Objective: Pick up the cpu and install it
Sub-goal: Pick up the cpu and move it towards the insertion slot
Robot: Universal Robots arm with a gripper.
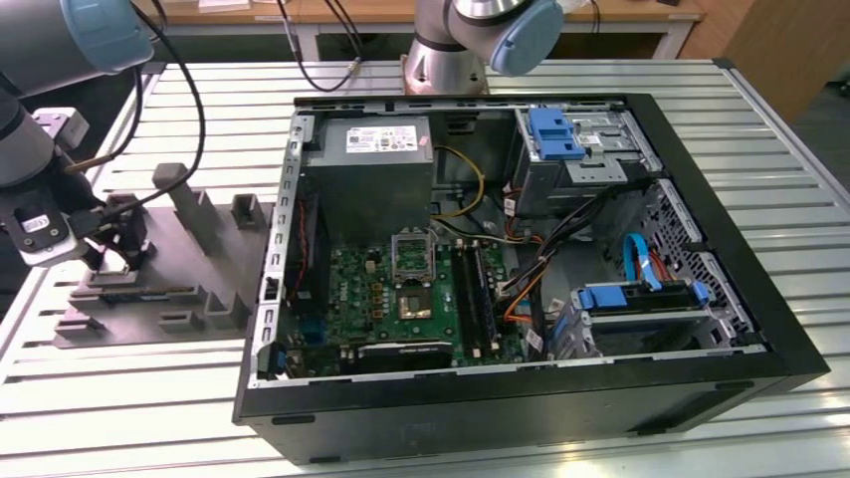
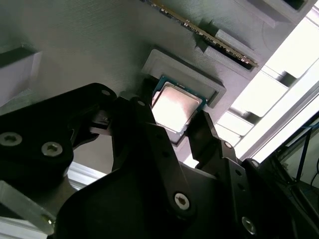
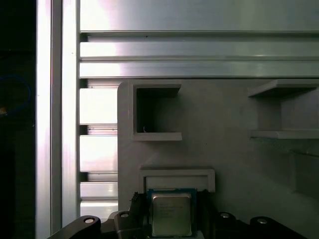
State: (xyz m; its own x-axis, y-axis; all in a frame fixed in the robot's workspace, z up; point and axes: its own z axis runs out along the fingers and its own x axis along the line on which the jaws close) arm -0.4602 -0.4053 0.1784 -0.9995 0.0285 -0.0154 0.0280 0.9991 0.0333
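- A black two-fingered gripper [image 1: 113, 261] on a grey robot arm [image 1: 27, 149] is lowered onto a large grey plastic tray with upright blocks [image 1: 199, 289].
- The tray lies on a slatted aluminium table [image 1: 119, 418], on the exterior view's left of an open black computer case [image 1: 531, 408].
- The cpu [image 3: 171, 215], a small flat square chip with a pale silvery metal top, sits in a shallow raised pocket near the tray's edge on the exterior view's left.
- In both wrist views the gripper [image 2: 173, 115] straddles the cpu [image 2: 172, 107]. Its jaws are narrowed to the chip's width, with a black fingertip [image 3: 138, 204] against each of two opposite edges.
- The chip rests level in its pocket, not lifted.
- A long thin circuit board [image 2: 219, 45] stands on edge in a tray slot just in front of the pocket in the exterior view.
- Inside the case a green motherboard [image 1: 385, 299] lies flat, well apart from the gripper.
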